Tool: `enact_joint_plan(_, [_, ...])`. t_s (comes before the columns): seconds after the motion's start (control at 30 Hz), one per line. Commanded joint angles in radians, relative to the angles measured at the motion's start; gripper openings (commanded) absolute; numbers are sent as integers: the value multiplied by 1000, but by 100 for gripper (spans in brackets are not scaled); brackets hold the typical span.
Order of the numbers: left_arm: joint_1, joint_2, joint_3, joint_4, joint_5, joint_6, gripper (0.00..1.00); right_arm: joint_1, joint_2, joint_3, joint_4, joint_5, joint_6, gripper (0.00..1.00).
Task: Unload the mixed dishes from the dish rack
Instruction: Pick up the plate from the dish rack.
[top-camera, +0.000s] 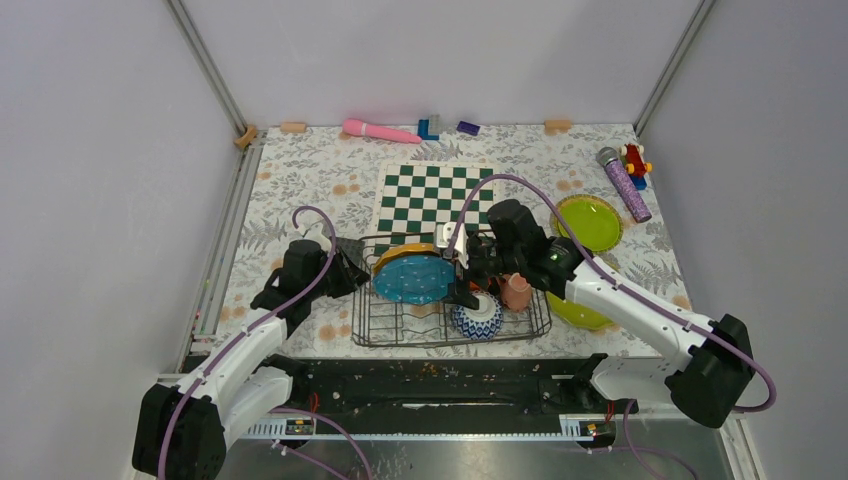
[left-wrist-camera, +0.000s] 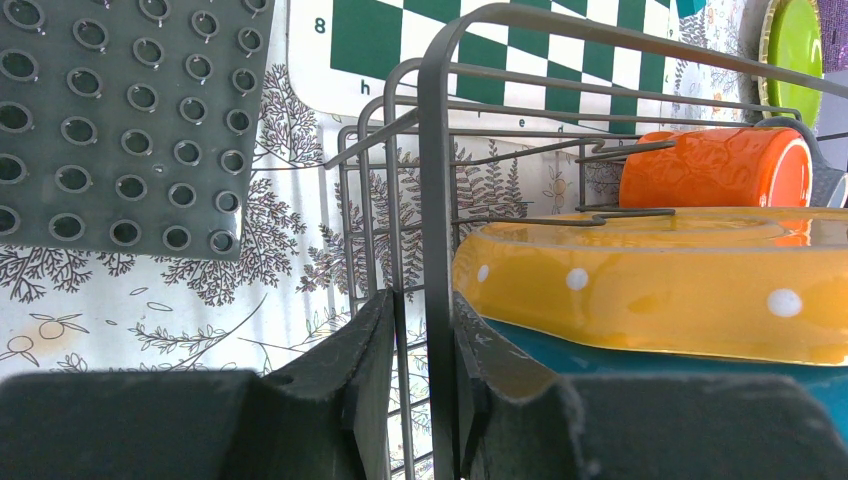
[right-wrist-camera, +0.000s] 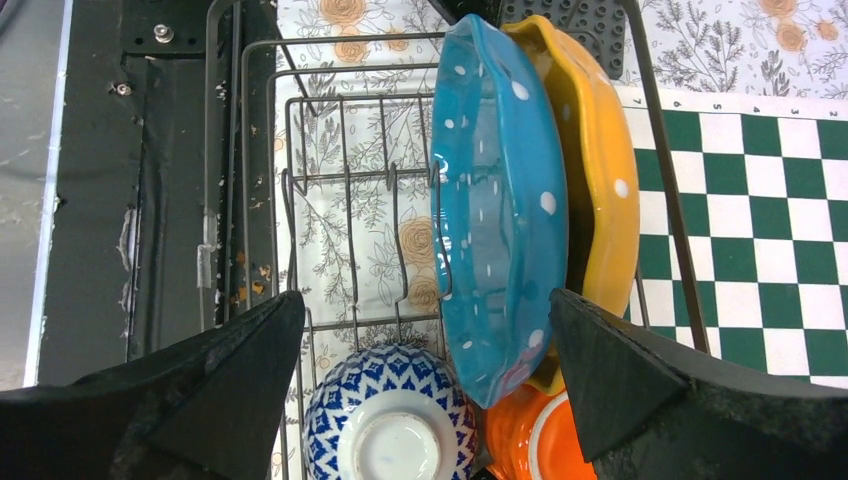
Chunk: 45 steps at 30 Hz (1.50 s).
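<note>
The dish rack (top-camera: 400, 327) stands on the mat in front of the chessboard. In it a teal plate (top-camera: 412, 280) leans upright against a yellow-orange plate (right-wrist-camera: 600, 170), with a blue-and-white bowl (top-camera: 477, 318) upside down and an orange cup (top-camera: 515, 292) at the right. My left gripper (left-wrist-camera: 425, 320) is shut on the upright wire frame at the dish rack's (left-wrist-camera: 437, 150) left end. My right gripper (right-wrist-camera: 425, 300) hangs open over the rack, its fingers either side of the bowl (right-wrist-camera: 390, 420) and the teal plate's (right-wrist-camera: 490, 210) lower edge, touching nothing. Two lime green plates (top-camera: 588, 222) (top-camera: 580, 312) lie on the table to the right.
A green-and-white chessboard (top-camera: 435, 195) lies behind the rack. A grey studded mat (left-wrist-camera: 120, 120) sits left of it. Along the back wall are a pink toy (top-camera: 380, 130) and a blue block (top-camera: 428, 127), and at the table's right edge a purple microphone (top-camera: 625, 185) and a red toy (top-camera: 635, 158).
</note>
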<state>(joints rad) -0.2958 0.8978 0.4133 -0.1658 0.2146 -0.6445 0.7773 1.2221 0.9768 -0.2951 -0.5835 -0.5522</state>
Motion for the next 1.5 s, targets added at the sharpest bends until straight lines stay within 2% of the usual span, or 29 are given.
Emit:
enact_joint_plan(0.0, [1,-9,12,-31,-17,27,23,12,-19,42,-27,-41,-35,100])
enact_joint_plan(0.3, [0,-4,13,-31,-14,25,23,18,15,43,-8,-39,-37,99])
enact_joint_plan(0.6, [0,-3,13,-30,-16,26,23,20,108,109,-34,-81,-49,93])
enact_joint_plan(0.8, [1,-2,12,-30,-18,26,23,26,152,127,-47,-82,-42,87])
enact_joint_plan(1.13, [1,-5,9,-31,-22,24,23,45,201,129,-16,2,-27,78])
enact_joint_plan(1.47, [1,-5,9,-32,-28,26,23,57,221,133,-13,66,-38,62])
